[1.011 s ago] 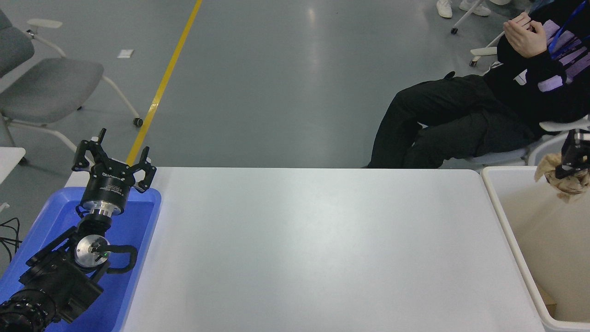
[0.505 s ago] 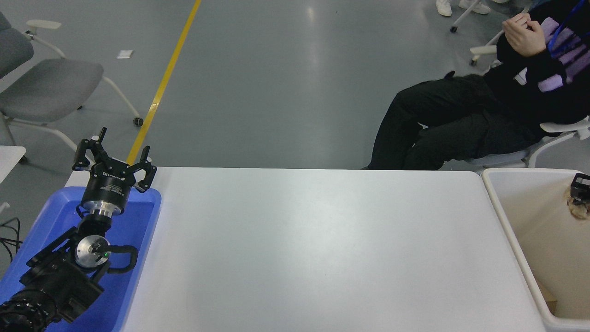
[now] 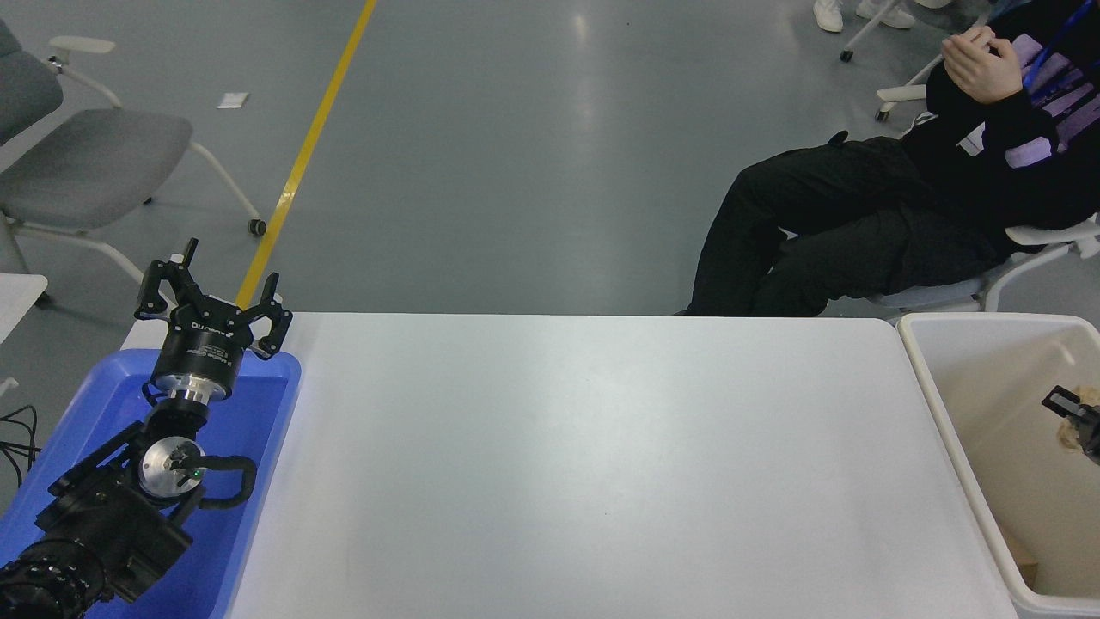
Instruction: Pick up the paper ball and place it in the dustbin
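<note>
Inside the dustbin [image 3: 945, 404], at its right side, the paper ball [image 3: 1072, 432] is seen against the right gripper [image 3: 1084, 419]; its jaws' state cannot be told. The left gripper [image 3: 212, 303] is parked, jaws apart.

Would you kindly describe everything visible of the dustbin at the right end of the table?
The dustbin is a large rectangular bin of cream-white plastic with a thick rounded rim and beige inner walls. It stands upright beside the table's right end, cut off by the picture's right and bottom edges. The right gripper reaches in over it at the right edge with a bit of the tan paper ball against it. Something small and brown lies low inside.
</note>
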